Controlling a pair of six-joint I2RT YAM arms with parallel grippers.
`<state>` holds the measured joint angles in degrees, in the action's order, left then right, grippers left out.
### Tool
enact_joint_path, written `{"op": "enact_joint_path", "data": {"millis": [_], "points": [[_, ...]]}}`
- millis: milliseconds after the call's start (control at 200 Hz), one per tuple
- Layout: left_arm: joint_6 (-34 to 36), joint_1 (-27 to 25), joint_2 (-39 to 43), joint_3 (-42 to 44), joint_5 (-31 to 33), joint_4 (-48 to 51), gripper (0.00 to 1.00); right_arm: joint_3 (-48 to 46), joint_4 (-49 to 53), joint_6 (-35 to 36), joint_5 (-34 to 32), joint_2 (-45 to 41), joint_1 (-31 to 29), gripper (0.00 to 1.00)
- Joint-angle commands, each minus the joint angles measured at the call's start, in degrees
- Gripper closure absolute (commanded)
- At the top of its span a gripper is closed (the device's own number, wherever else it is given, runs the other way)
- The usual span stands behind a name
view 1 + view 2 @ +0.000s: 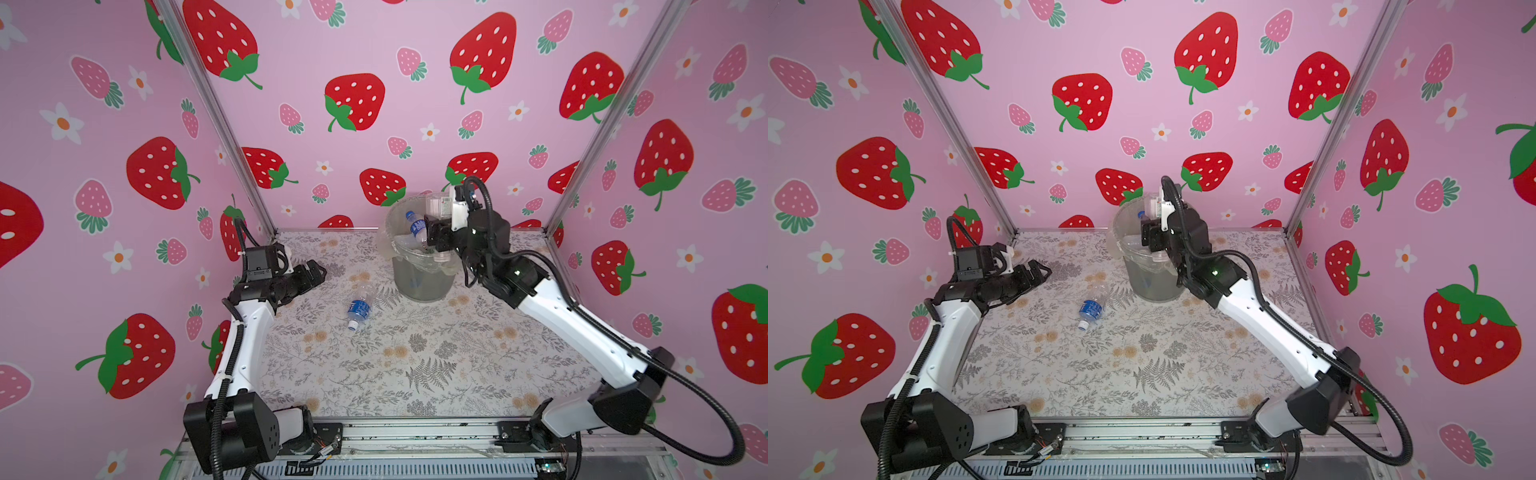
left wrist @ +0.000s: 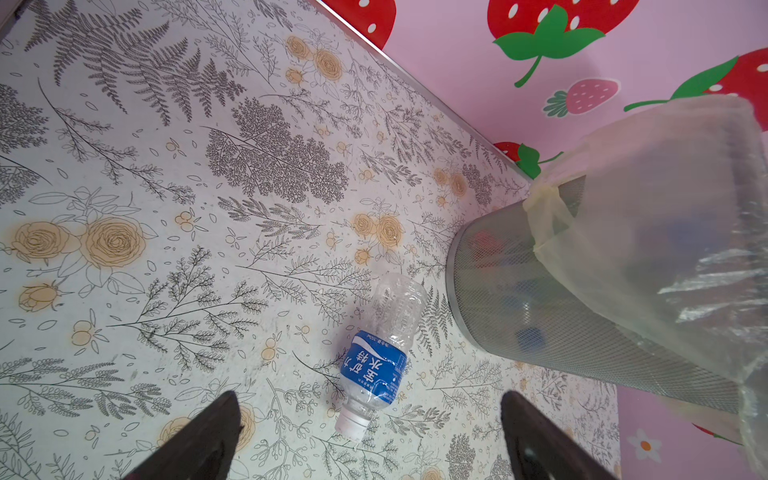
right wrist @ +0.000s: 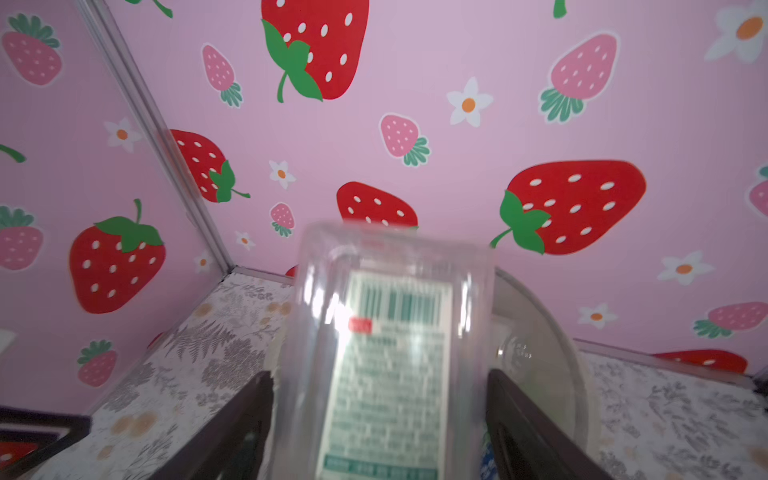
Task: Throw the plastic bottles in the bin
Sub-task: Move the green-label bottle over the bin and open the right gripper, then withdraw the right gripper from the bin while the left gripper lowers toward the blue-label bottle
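Observation:
A clear plastic bottle with a blue label [image 1: 359,309] [image 1: 1090,309] [image 2: 376,361] lies on the floral table, cap toward the front, left of the bin [image 1: 419,282] [image 1: 1154,282] [image 2: 540,299]. My left gripper [image 1: 318,272] [image 1: 1042,272] [image 2: 370,401] hovers open just left of it, holding nothing. My right gripper [image 1: 432,232] [image 1: 1150,239] [image 3: 378,376] is over the bin's mouth with its jaws apart. A clear bottle with a white printed label [image 1: 438,205] [image 1: 1152,205] [image 3: 386,353] sits blurred between them, with a gap at one finger. Another blue-labelled bottle [image 1: 417,226] lies inside the bin.
The bin's grey mesh wall and its clear bag liner [image 2: 648,216] stand at the back middle of the table, close to the rear wall [image 1: 374,124]. Pink strawberry walls close in the table on three sides. Metal rails [image 1: 415,436] run along the front edge.

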<state>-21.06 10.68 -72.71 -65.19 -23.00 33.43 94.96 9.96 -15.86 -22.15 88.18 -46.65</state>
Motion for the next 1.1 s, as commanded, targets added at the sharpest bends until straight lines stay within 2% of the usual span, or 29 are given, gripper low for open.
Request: {"op": "enact_joint_path", "data": {"millis": [0, 110, 335, 570, 1096], "points": [[0.2, 0.4, 0.0, -0.5, -0.8, 0.2, 0.01, -0.6, 6.1, -1.0, 1.5, -0.3, 1.0, 0.01], [0.2, 0.4, 0.1, -0.6, -0.7, 0.2, 0.01, -9.8, -0.4, -2.3, 2.6, -6.6, 1.0, 0.01], [0.0, 0.4, -0.1, -0.7, -1.5, 0.1, 0.01, -20.1, -1.2, -3.2, 1.7, -16.8, 1.0, 0.01], [-0.1, 0.4, -0.3, -0.6, -1.7, 0.0, 0.01, -24.0, 1.0, -4.7, 2.1, -20.9, 1.1, 0.01], [0.7, 0.2, -0.1, 0.2, -3.4, -0.9, 0.01, -40.3, 2.4, -9.0, 2.2, -34.0, 1.1, 0.01]]}}
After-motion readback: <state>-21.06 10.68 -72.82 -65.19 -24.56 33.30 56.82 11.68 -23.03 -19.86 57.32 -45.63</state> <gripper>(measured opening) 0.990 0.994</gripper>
